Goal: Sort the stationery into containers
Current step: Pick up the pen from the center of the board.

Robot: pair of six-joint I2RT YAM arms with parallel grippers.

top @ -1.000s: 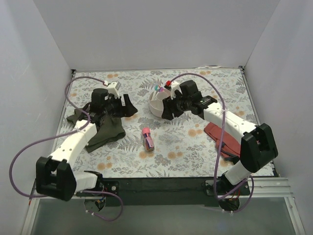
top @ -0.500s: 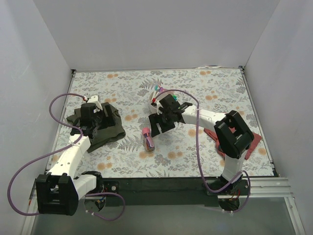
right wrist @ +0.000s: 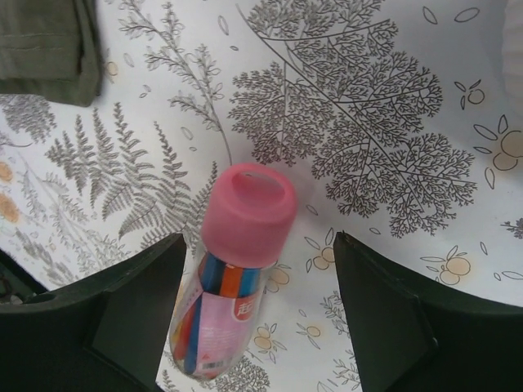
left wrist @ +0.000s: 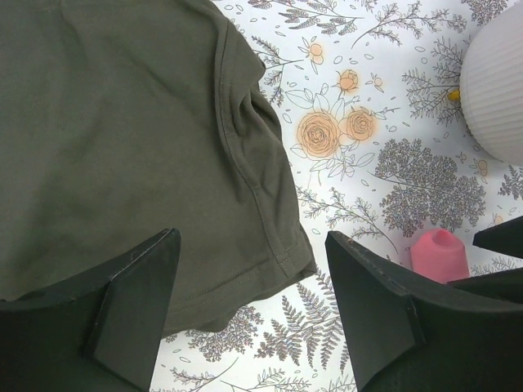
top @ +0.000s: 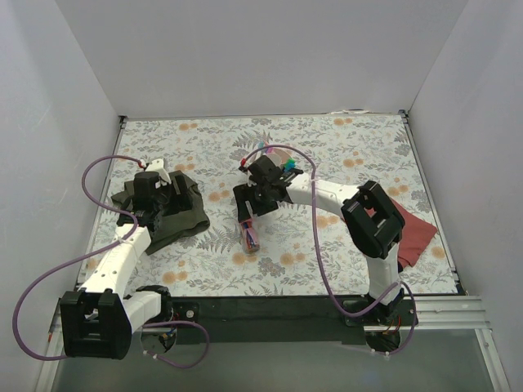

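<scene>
A stubby tube with a pink cap point(right wrist: 237, 269) lies on the floral table between the open fingers of my right gripper point(right wrist: 261, 327), nearer the left finger and not gripped. From above, the right gripper point(top: 248, 214) hovers over the tube point(top: 248, 237). The off-white divided bowl point(top: 276, 157) is mostly hidden behind the right arm, and pens with coloured caps point(top: 262, 149) stick out of it. Its ribbed side shows in the left wrist view point(left wrist: 498, 90). My left gripper point(left wrist: 253, 318) is open and empty at the edge of the olive cloth point(left wrist: 122, 139).
The dark olive cloth point(top: 167, 212) lies at the left under the left arm. A red cloth point(top: 409, 230) lies at the right beside the right arm. A purple cable loops from each arm. White walls close off the table on three sides.
The right gripper has moved from the bowl leftward and nearer, down over the pink tube. The left arm pulled back over the olive cloth a second ago and has held still since.
</scene>
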